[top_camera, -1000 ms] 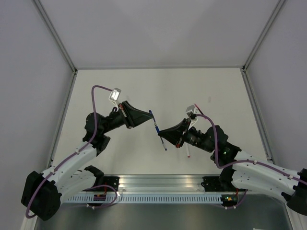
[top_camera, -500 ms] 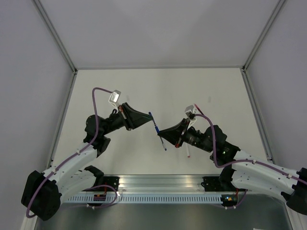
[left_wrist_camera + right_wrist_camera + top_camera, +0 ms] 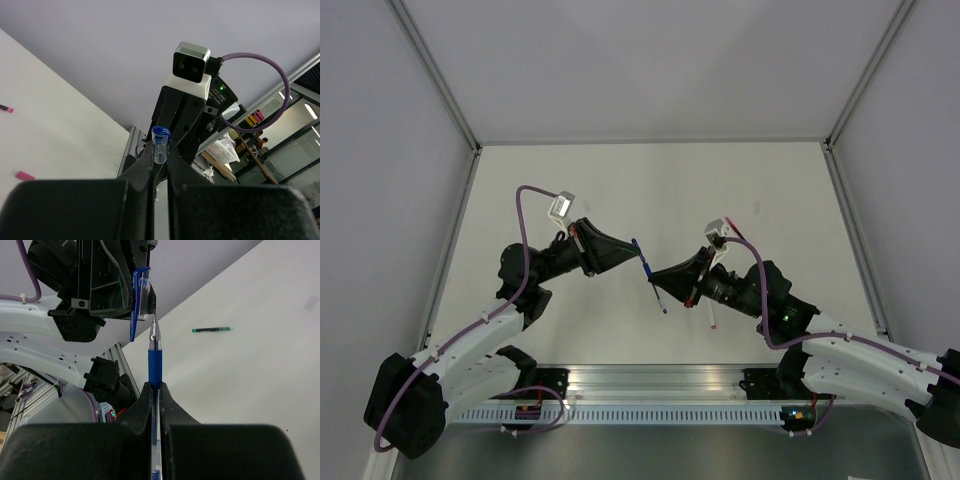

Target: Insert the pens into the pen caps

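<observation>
Your left pincer (image 3: 631,249) is clamped on the blue cap (image 3: 641,259), its fingers pressed together around the lower part of the little tube. In the left wrist view the cap (image 3: 160,145) stands upright out of the fingertips of that pincer (image 3: 159,156), its blue rim at the top, with the other arm's wrist camera (image 3: 189,62) right behind it. Your right pincer (image 3: 654,278) is closed tight on the blue pen (image 3: 660,297), gripping it at the blue sleeve near the writing end, so that the long pale barrel trails back from the fingertips toward the arm's base side. In the right wrist view the pen (image 3: 155,359) rises straight out of the pincer (image 3: 156,388), its metal tip pointing up at the cap (image 3: 140,297), which hangs directly beyond the fingertips with its clip turned to the left. The tip sits right at the cap's lower end, and you cannot tell from these views whether it has entered the mouth or only touches beside it. From above, cap and pen lie nearly in one line between the two pincers, which face each other closely over the white surface (image 3: 720,180). A green pen (image 3: 211,329) lies flat on the surface well beyond the right pincer, off to its left. A white pen (image 3: 711,314) lies beside the right wrist, behind that pincer. A pink cap (image 3: 25,175) rests on the surface to the right of the left pincer.
</observation>
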